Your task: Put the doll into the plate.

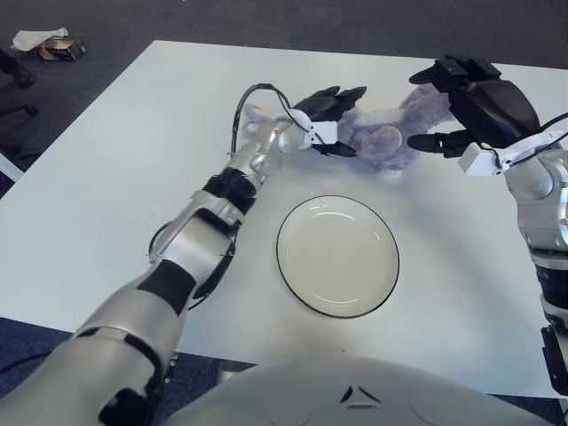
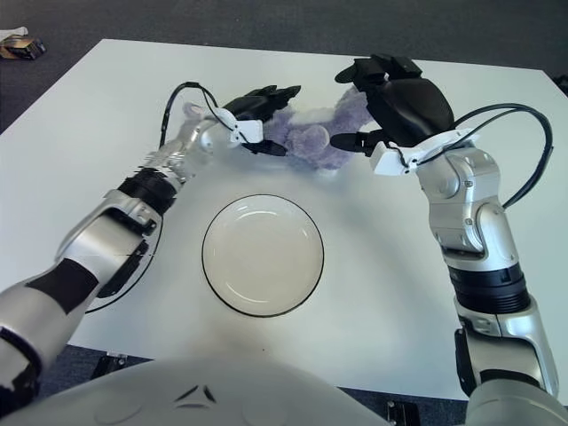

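Note:
A purple plush doll [image 1: 386, 133] lies on the white table [image 1: 106, 177], just beyond a white plate with a dark rim [image 1: 337, 256]. My left hand [image 1: 330, 122] reaches across to the doll's middle, its black fingers spread above and in front of it. My right hand [image 1: 439, 106] is at the doll's right end, fingers spread over the top and thumb in front. Part of the doll sits between the two hands, and it looks to be resting on the table. The plate holds nothing.
A black cable loop [image 1: 160, 244] hangs from my left forearm. Small objects [image 1: 49, 43] lie on the dark floor beyond the table's far left corner. The table's front edge runs close to my body.

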### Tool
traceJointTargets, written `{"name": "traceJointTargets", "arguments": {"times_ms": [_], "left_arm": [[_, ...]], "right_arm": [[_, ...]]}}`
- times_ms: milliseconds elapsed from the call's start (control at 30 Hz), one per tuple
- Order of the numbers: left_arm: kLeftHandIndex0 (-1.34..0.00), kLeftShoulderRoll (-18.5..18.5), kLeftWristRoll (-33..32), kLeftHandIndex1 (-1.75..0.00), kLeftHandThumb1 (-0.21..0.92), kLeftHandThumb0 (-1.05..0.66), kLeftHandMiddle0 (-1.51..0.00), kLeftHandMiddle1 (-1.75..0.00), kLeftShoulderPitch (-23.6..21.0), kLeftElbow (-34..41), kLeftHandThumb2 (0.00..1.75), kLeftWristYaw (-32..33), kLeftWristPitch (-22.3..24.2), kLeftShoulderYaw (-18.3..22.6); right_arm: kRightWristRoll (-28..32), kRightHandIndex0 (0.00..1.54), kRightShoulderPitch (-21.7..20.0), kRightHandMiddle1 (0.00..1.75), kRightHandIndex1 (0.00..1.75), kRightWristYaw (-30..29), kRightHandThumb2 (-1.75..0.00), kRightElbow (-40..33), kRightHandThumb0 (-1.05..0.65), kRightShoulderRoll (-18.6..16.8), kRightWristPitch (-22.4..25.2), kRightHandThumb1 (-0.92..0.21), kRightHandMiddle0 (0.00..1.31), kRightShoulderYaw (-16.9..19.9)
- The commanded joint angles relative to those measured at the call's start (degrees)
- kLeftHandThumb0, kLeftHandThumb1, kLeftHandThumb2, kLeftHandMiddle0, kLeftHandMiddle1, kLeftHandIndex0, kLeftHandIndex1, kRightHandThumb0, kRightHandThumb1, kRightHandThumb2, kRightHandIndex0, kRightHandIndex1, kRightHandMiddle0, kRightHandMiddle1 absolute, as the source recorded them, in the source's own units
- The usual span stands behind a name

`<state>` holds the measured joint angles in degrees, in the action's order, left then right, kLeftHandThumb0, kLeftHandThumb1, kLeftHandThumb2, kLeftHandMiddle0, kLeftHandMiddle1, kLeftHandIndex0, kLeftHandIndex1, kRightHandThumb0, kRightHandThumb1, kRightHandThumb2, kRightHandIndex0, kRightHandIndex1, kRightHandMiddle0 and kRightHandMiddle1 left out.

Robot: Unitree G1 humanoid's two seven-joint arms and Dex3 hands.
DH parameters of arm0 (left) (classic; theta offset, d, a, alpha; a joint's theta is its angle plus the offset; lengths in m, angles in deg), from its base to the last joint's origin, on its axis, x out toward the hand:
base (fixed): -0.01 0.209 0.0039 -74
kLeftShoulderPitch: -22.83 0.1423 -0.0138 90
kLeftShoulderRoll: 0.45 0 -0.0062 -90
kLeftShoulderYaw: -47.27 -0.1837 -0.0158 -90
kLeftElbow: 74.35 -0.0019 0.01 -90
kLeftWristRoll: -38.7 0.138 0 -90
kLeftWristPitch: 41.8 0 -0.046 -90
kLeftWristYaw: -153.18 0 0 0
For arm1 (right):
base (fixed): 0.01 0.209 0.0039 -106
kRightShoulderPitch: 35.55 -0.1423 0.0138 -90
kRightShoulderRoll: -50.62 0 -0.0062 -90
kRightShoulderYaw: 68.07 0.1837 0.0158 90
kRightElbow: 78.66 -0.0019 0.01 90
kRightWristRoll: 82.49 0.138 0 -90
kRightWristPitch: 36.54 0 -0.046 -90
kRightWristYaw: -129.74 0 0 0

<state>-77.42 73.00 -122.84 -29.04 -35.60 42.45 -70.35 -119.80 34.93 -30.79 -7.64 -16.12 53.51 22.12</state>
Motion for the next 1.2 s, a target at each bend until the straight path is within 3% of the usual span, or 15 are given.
{"name": "traceJointTargets", "arguments": {"times_ms": [0,400,833,1167], "left_arm": [[0.00,1.01,1.01,0.00,0.84,-1.05,0.00,0.00,-2.24,-3.67,0.24,3.31,-0.32,-0.61],[0.00,2.59,3.56,0.00,0.83,-1.05,0.00,0.00,-5.16,-9.55,0.23,7.74,-0.24,-2.42],[0.00,4.66,9.21,0.00,0.81,-1.05,0.00,0.00,-7.06,-17.78,0.22,17.32,-0.99,-7.50],[0.00,5.28,10.79,0.00,0.79,-1.04,0.00,0.00,-8.64,-22.38,0.21,18.38,-0.08,-9.35]], "right_arm": [[0.96,0.00,0.38,0.77,0.20,0.82,-0.49,-2.23,-1.04,-0.33,0.17,-0.92,0.00,0.20],[2.50,0.00,2.49,0.72,0.27,2.81,-0.50,-5.47,-1.02,-0.31,0.75,-0.92,0.00,0.93],[3.87,0.00,5.61,0.82,0.41,0.58,-0.55,-7.35,-1.00,-0.77,-3.68,-0.92,0.00,2.08],[4.82,0.00,7.58,0.87,0.44,-0.02,-0.52,-8.72,-1.00,-0.95,-5.78,-0.92,0.00,3.63]]}}
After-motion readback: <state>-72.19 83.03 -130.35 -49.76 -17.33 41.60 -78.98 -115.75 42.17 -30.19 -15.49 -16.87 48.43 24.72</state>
